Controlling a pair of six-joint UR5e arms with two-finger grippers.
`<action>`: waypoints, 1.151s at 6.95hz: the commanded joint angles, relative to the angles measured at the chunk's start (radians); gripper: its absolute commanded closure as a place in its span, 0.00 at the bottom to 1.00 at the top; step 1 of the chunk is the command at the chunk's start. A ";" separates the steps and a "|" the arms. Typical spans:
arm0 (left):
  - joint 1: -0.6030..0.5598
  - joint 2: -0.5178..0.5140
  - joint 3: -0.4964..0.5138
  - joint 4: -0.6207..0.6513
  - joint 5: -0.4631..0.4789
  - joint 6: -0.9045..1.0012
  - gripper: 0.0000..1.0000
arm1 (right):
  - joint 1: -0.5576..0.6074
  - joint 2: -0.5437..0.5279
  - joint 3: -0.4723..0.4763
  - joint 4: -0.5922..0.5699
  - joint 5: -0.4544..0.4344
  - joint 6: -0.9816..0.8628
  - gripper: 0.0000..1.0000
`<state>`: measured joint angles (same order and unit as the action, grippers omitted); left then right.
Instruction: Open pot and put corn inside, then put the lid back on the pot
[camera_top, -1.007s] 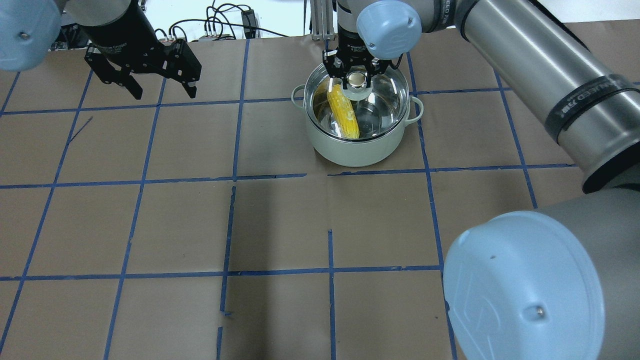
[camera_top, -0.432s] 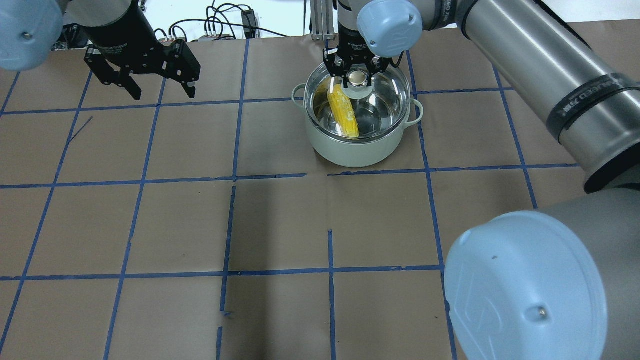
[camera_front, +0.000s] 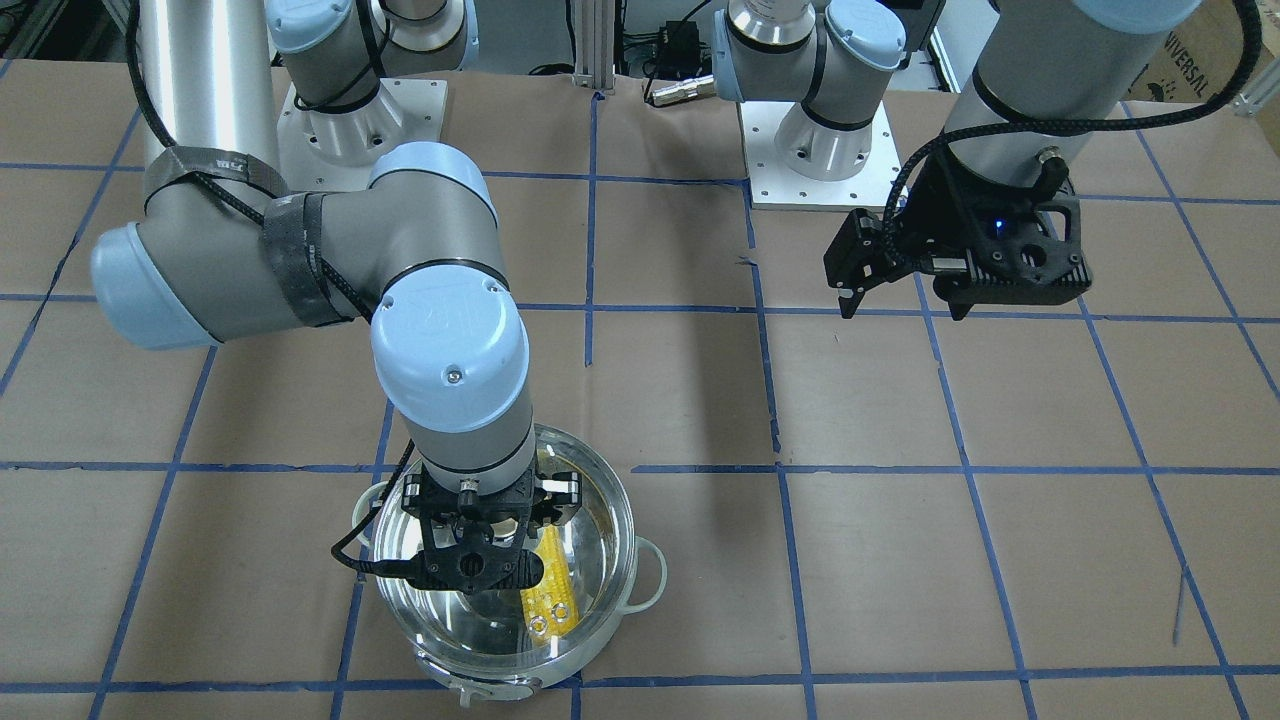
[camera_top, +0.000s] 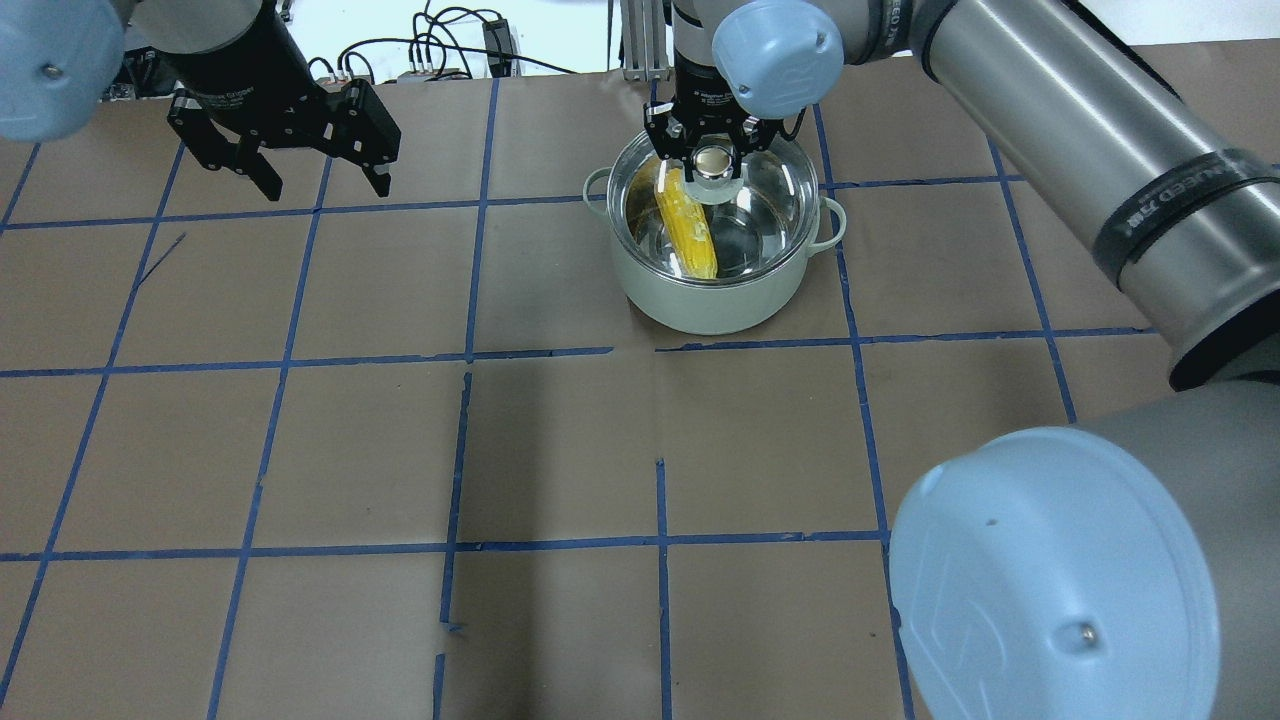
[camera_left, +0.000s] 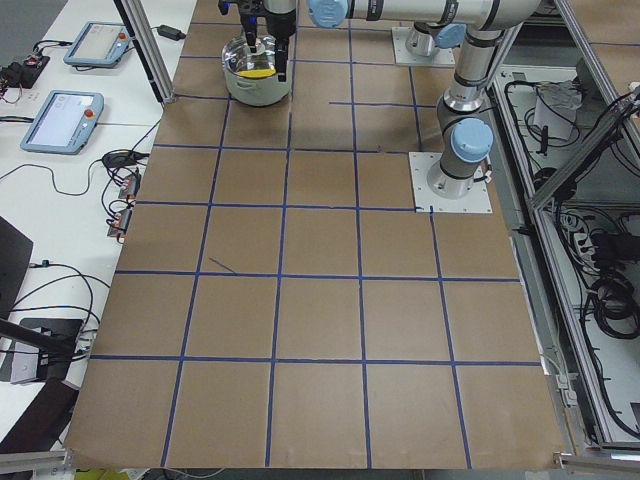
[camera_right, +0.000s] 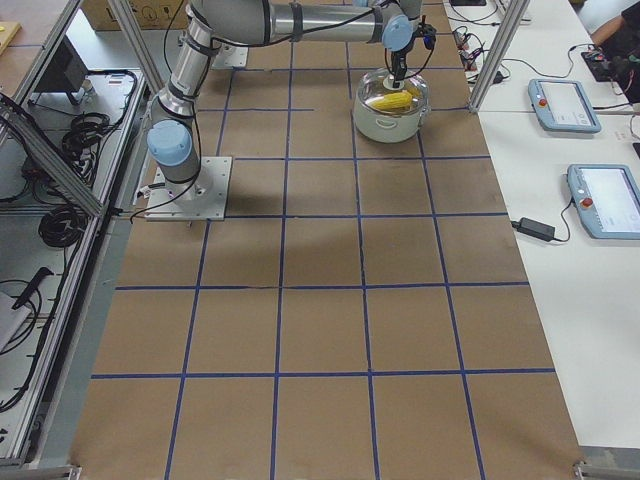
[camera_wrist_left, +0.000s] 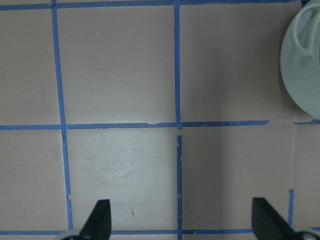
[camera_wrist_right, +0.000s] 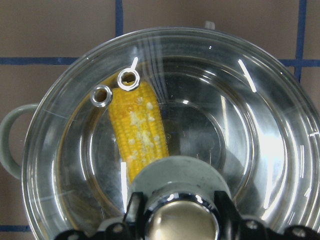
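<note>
The pot (camera_top: 700, 300), pale green outside and shiny inside, stands at the far middle of the table. The yellow corn (camera_top: 690, 230) lies inside it. The clear glass lid (camera_top: 770, 200) covers the pot's mouth, on or just over the rim; I cannot tell if it rests. My right gripper (camera_top: 712, 160) is shut on the lid's knob. In the right wrist view the gripper (camera_wrist_right: 181, 220) holds the knob, with the corn (camera_wrist_right: 140, 130) under the lid (camera_wrist_right: 250, 125). My left gripper (camera_top: 325, 185) is open and empty, far left of the pot.
Brown paper with a blue tape grid covers the table (camera_top: 560, 450). The left wrist view shows the pot's edge (camera_wrist_left: 300, 65) at its right. Cables and rails lie beyond the table's far edge (camera_top: 440, 50). Both arm bases (camera_front: 820, 150) stand on the robot's side.
The right gripper and the lid have shifted only slightly over the pot. The left gripper has stayed open and has barely moved.
</note>
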<state>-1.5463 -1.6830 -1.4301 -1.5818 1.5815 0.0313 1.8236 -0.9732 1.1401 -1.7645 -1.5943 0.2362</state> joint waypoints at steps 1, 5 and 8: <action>0.000 0.000 -0.001 0.000 0.000 0.002 0.00 | 0.006 0.002 0.001 0.000 0.005 0.020 0.87; 0.000 0.000 -0.001 -0.001 0.000 0.002 0.00 | 0.003 0.007 0.004 0.002 0.007 0.018 0.09; 0.000 -0.001 -0.001 -0.001 0.000 0.002 0.00 | -0.024 -0.016 -0.028 0.007 0.005 0.008 0.00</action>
<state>-1.5463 -1.6841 -1.4312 -1.5831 1.5815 0.0338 1.8121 -0.9783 1.1249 -1.7593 -1.5888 0.2477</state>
